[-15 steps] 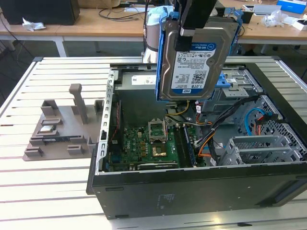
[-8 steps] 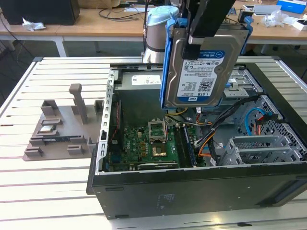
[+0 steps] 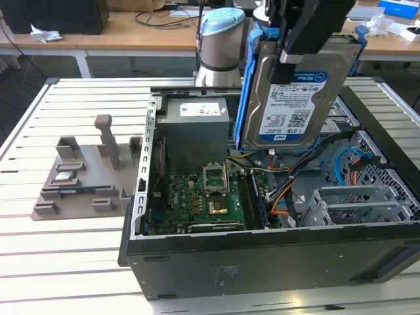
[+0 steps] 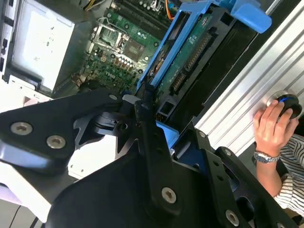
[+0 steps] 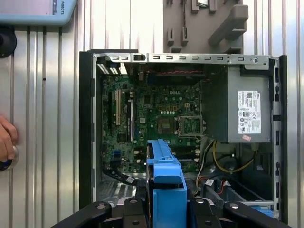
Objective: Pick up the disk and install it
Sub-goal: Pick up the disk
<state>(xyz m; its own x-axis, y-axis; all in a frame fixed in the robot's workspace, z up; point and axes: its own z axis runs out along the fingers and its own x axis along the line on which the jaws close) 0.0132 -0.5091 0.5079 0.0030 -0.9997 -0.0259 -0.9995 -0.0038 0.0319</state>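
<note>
Gripper [image 3: 292, 62]: jaws clamped on the disk [image 3: 289, 105], gripping its upper edge. In the first wrist view the black fingers [image 5: 135, 206] flank the blue carrier frame on both sides, with no gap showing.

Disk: upper right of the exterior frame, hanging on edge and slightly tilted, label toward the camera. It is held above the open computer case [image 3: 262, 262], not seated in it. Whether its lower edge touches the cables beneath I cannot tell. Judgement: holding it by the top edge leaves the lower edge and the frame's sides free to enter a bay. In the second wrist view the green board side of the disk [image 4: 187, 66] faces the arm.

Below and toward the exterior view's right: silver drive cage [image 3: 354, 203] inside the case, probably the intended bay. Centre of the frame: motherboard [image 3: 197, 197], with the grey power supply [image 3: 197, 128] above it.

Case lies on its side with the panel off, so the interior is open from above. It sits on the slatted table [image 3: 65, 262].

Left of the frame: grey fixture [image 3: 85, 177], right next to the case.

A person's hand [image 4: 273, 123] rests on a round knob [image 4: 287, 102] on the table. Judgement: likely a stop or control kept in reach.
</note>
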